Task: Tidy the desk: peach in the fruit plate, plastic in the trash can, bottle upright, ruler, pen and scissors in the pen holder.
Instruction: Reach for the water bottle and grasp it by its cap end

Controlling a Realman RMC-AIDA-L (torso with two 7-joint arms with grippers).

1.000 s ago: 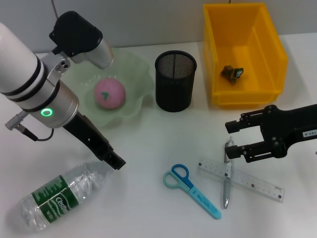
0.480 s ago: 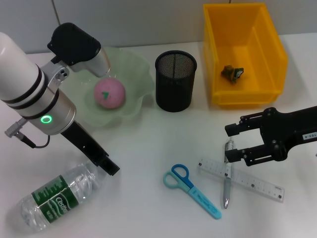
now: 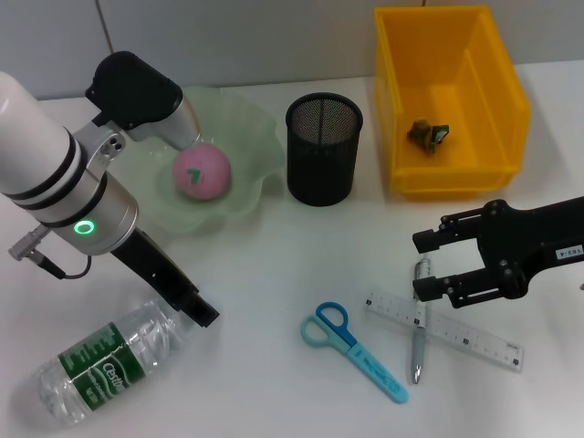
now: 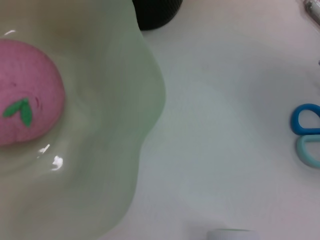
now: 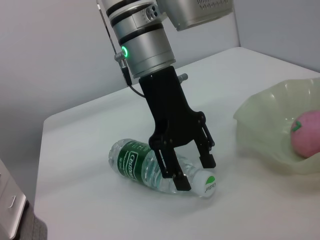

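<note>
Pen holder (image 3: pixel 324 149), black mesh, stands upright mid-counter (image 3: pixel 274 274); taken as reference. Fruit plate (image 3: pixel 248 155), pale green and wavy-edged, just left of the holder, with the pink peach (image 3: pixel 202 172) lying in it. Yellow trash can (image 3: pixel 447 100) just right of the holder, a small crumpled bit of plastic (image 3: pixel 429 133) on its floor. Bottle (image 3: pixel 100 363) lies on its side well to the front-left of the holder, white cap toward the holder. Left claw (image 5: pixel 189 171) hangs over the bottle's cap end, fingers spread wide, one finger (image 5: pixel 172 170) in front of the neck and the other behind it, holding nothing; whether the fingers touch the bottle I cannot tell. Scissors (image 3: pixel 354 350), blue-handled, lie flat in front of the holder. Ruler (image 3: pixel 456 332) lies front-right of the holder, with the pen (image 3: pixel 419 328) crossed over it. Right claw (image 3: pixel 419 266) is high above the pen's upper end, fingers spread wide, gripping nothing.
</note>
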